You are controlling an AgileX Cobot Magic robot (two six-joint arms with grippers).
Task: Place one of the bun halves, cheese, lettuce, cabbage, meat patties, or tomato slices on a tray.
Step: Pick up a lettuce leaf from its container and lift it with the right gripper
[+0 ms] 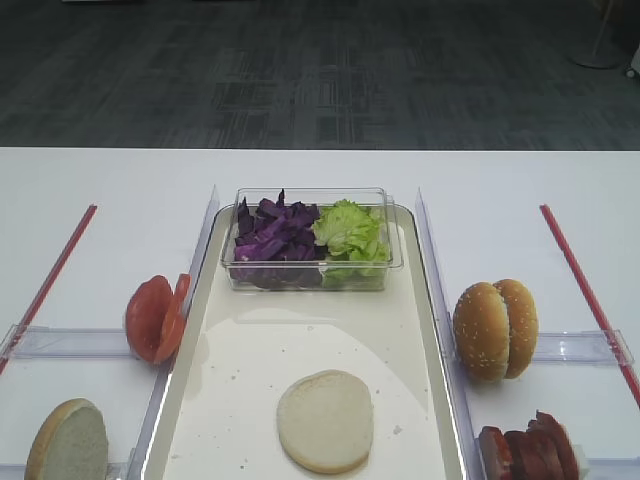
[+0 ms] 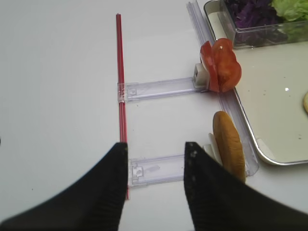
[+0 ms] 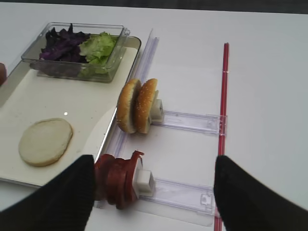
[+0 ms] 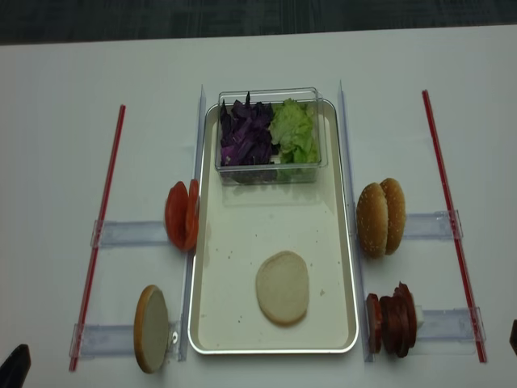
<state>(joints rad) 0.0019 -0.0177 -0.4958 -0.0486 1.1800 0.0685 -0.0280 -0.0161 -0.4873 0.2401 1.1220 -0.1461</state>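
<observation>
Patties, we judge, come next; the meat patties (image 3: 118,179) stand on edge just ahead of the right gripper (image 3: 153,192), towards its left finger, their row running crosswise to the tray (image 3: 72,103); our right arm is the nearer; its jaws stand wide apart, holding nothing; the left gripper (image 2: 156,185) hangs near a bun half (image 2: 229,151) with fingers parted and empty, and their tips show; one pale bun half (image 1: 325,420) already lies on the tray; we read no writing anywhere.
</observation>
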